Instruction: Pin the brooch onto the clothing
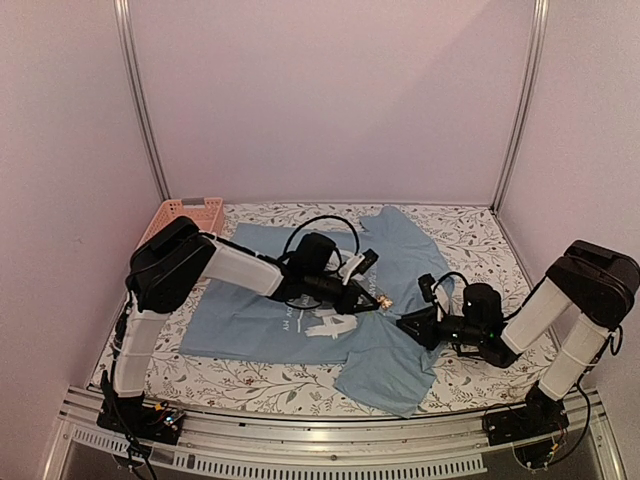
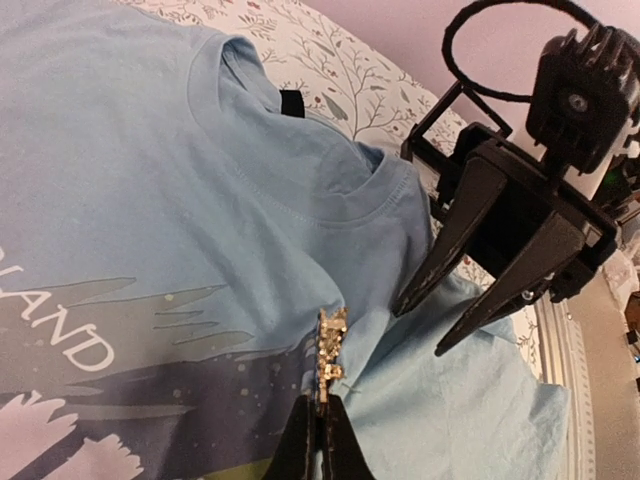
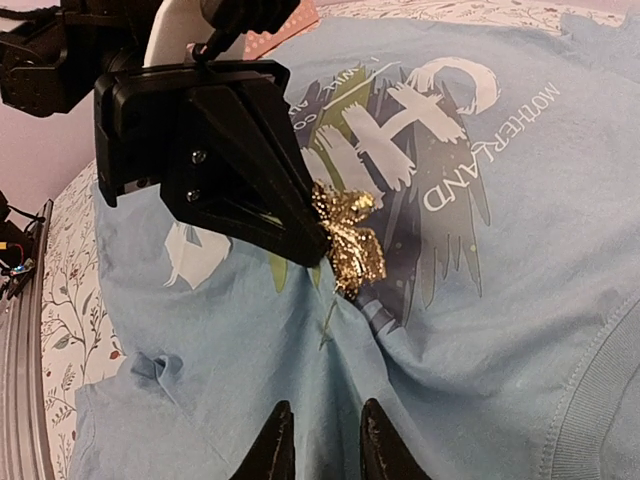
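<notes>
1. The brooch (image 2: 331, 360) sits clenched at the very tips of the left claw (image 2: 322, 425), right over the T-shirt (image 2: 200, 200) chest print. Such a thin hold may let it twist or slip.
2. The right claw (image 2: 425, 330), jaws apart and empty, faces those tips closely. I fear it knocks the brooch or pinches only cloth.
3. The fabric under both claws is wrinkled, so the pin may miss.

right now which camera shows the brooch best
The right wrist view: the brooch shows large and glittery, held in the left gripper over the T-shirt. The left wrist view shows it thin and edge-on; top external shows only a gold speck.
</notes>
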`<state>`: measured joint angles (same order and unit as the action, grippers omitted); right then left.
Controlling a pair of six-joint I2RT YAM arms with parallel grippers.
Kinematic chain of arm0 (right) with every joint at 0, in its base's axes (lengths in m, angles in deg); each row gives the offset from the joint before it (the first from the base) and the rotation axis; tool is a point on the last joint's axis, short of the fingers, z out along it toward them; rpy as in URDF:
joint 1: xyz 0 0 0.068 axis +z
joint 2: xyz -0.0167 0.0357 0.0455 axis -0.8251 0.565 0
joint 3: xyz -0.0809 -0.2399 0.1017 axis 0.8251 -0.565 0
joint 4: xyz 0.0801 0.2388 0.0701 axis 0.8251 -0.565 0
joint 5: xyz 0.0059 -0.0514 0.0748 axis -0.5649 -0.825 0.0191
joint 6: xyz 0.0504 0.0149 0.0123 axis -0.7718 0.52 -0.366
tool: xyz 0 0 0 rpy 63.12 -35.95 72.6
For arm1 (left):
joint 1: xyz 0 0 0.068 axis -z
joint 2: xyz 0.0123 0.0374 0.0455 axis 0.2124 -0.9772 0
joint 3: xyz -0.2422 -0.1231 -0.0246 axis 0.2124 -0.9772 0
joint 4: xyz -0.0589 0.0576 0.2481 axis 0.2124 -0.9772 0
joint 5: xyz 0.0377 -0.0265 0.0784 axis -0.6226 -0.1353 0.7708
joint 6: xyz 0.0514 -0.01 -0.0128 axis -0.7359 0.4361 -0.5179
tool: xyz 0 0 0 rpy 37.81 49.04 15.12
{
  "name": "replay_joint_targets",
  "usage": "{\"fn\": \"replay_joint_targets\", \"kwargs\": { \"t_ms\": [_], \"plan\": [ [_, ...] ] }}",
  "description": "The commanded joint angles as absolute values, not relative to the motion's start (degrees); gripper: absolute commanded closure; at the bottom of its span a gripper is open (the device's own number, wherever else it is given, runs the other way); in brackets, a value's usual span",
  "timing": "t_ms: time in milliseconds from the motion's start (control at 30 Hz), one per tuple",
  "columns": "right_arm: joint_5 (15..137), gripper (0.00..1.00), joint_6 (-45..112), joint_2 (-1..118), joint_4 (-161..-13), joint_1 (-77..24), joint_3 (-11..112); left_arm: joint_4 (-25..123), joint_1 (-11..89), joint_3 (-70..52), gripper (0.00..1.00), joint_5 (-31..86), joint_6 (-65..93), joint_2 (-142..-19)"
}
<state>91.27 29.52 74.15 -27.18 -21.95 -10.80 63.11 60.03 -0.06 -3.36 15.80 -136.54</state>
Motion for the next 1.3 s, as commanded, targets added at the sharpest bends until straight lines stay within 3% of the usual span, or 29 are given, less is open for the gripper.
{"fn": "replay_joint_targets", "kwargs": {
  "t_ms": [0,567,1267],
  "plan": [
    [90.27,0.77,26.37,73.72,-28.92,-21.32,-11.43,67.58,59.37,-1.68,1.0,-5.57,17.7,-133.49],
    [91.25,0.72,39.35,69.03,-37.43,-21.32,-6.74,66.21,60.51,-2.55,1.0,-9.01,17.76,-130.54],
    [95.12,0.57,48.19,75.91,-29.69,-21.16,-4.21,65.36,60.69,-1.6,1.0,-14.37,16.72,-130.77]
  ]
}}
